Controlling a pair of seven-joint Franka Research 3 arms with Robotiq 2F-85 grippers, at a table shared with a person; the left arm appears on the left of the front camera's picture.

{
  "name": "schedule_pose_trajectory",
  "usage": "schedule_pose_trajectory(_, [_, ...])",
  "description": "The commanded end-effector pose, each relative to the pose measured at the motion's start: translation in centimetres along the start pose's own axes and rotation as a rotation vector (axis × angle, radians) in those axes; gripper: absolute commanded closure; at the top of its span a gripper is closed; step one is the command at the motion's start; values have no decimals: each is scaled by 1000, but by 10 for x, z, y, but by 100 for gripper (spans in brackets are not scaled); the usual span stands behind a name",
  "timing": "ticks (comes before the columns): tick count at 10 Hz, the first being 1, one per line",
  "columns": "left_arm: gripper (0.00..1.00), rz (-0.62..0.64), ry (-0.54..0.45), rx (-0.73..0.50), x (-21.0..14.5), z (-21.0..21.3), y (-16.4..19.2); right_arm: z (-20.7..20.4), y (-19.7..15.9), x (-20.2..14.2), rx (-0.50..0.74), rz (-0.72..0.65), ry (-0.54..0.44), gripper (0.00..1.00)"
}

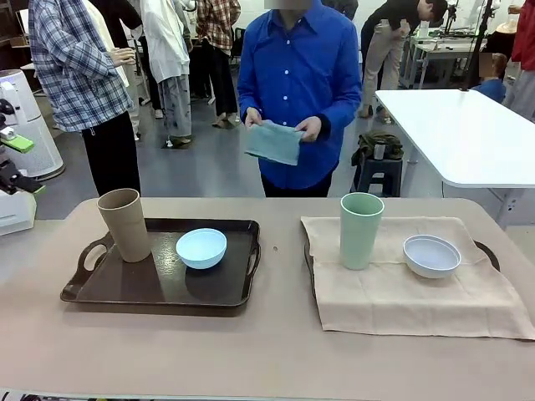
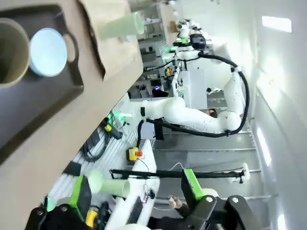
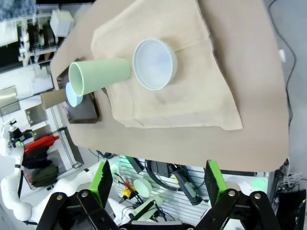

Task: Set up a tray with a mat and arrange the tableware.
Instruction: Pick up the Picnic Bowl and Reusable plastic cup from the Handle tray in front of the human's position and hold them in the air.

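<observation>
Nearest the robot, the left gripper hangs off the near left corner of the table with its green pads spread wide and nothing between them. The right gripper is likewise spread and empty, looking down from beyond the table's right end. On the left half of the table lies a dark tray with no mat. The tan cup stands upright at its left end beside the handle, and the light blue bowl sits in its right half. On the right half, a beige mat covers a second tray. On it the pale green cup stands upright toward the far left corner, with the white bowl to its right, apart from it. At the far edge a person holds a folded blue-grey cloth in both hands. The bare tray probably has to be emptied first. The tan cup, its long axis vertical, lies across the table's left edge from the left gripper, the nearer arm.
</observation>
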State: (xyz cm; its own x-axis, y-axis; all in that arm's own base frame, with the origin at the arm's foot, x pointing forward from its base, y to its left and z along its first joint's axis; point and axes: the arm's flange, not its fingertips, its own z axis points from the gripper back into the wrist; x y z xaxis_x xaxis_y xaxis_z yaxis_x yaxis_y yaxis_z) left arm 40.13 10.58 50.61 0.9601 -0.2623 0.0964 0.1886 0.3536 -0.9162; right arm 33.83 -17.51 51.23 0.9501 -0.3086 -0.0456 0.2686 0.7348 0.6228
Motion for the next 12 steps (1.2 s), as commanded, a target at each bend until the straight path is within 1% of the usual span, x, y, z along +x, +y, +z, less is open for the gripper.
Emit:
schedule_pose_trajectory(1, [0,75,82,111,2,4,-18,-5,8,1,-109,4,-11,0])
schedule_pose_trajectory(2, [0,0,0,0,0,0,0,0,0,0,0,0,0,0])
schedule_pose_trajectory(5, [0,0,0,0,0,0,0,0,0,0,0,0,0,0])
schedule_pose_trajectory(6, [0,30,15,28,2,1,-2,1,0,0,-24,0,-6,0])
schedule_pose_trajectory(7, [0,49,-64,69,2,6,11,-6,-9,0,80,4,23,0])
schedule_pose_trajectory(8, [0,78,-137,96,-7,16,20,-12,-21,-2,148,2,38,0])
schedule_pose_trajectory(9, [0,105,-168,121,-19,24,23,-20,-30,-7,196,-4,46,0])
schedule_pose_trajectory(10, [0,131,-196,149,-30,29,24,-27,-36,-14,211,-9,53,0])
schedule_pose_trajectory(11, [0,151,-228,170,-43,35,23,-32,-40,-25,198,-16,45,0])
schedule_pose_trajectory(12, [0,168,-266,195,-50,40,24,-32,-46,-33,196,-41,3,0])
